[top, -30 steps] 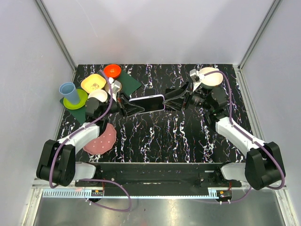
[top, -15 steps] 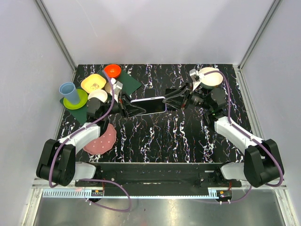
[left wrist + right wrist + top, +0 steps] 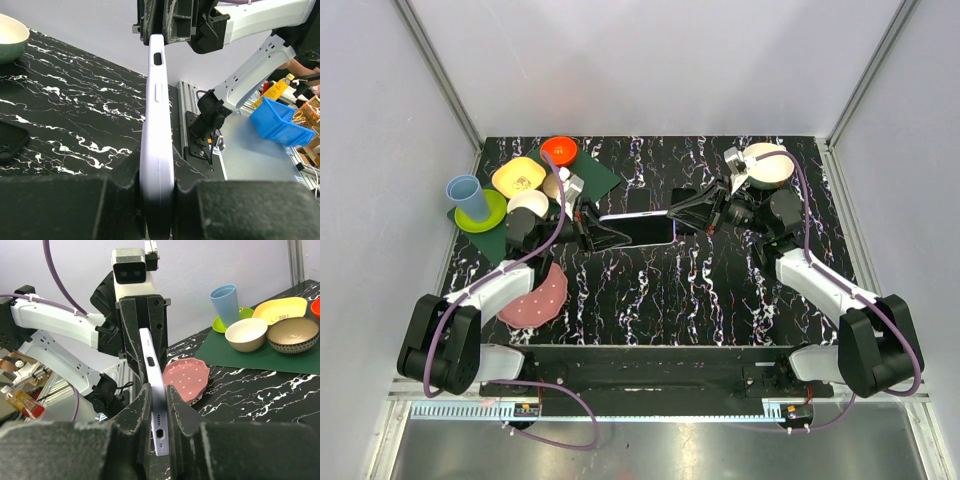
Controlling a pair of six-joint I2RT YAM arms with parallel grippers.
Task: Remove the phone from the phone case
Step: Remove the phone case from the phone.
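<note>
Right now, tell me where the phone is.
In the top view the phone is held on edge over mid-table, the left gripper clamping its left end, the right gripper its right end.

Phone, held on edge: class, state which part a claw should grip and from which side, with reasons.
Grip a short end, pinching the two broad flat faces and coming in along its length. The phone stands on edge, thin and long; the left claw and right claw each pinch one end this way.
</note>
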